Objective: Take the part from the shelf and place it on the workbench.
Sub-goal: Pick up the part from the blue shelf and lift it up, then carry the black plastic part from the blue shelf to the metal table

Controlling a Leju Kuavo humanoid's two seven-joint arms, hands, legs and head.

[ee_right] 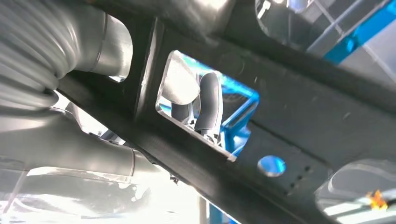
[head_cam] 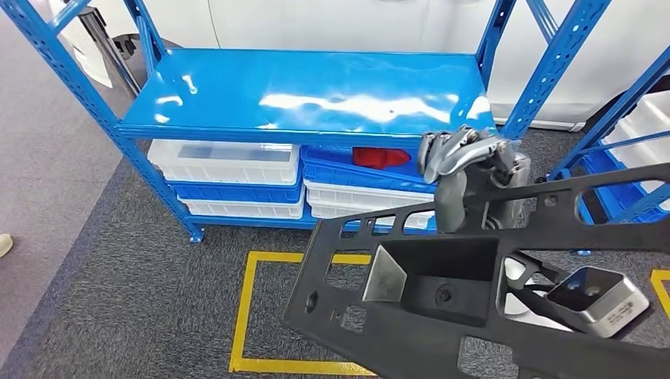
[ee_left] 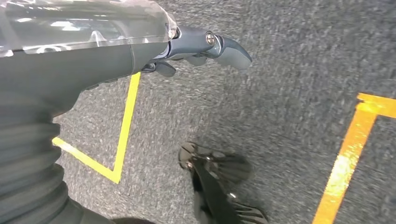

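Observation:
In the head view my right hand grips the upper edge of a large black plastic frame part. The part hangs tilted in front of me, clear of the blue shelf. The shelf's top board is bare. In the right wrist view, the fingers reach through a rectangular opening in the black part. My left hand hangs over the grey carpet, its fingers loosely apart and holding nothing.
White and blue bins sit on the shelf's lower level, one of them holding a red piece. A second blue shelf stands at the right. Yellow tape marks a square on the carpet. A person's shoe shows at the left edge.

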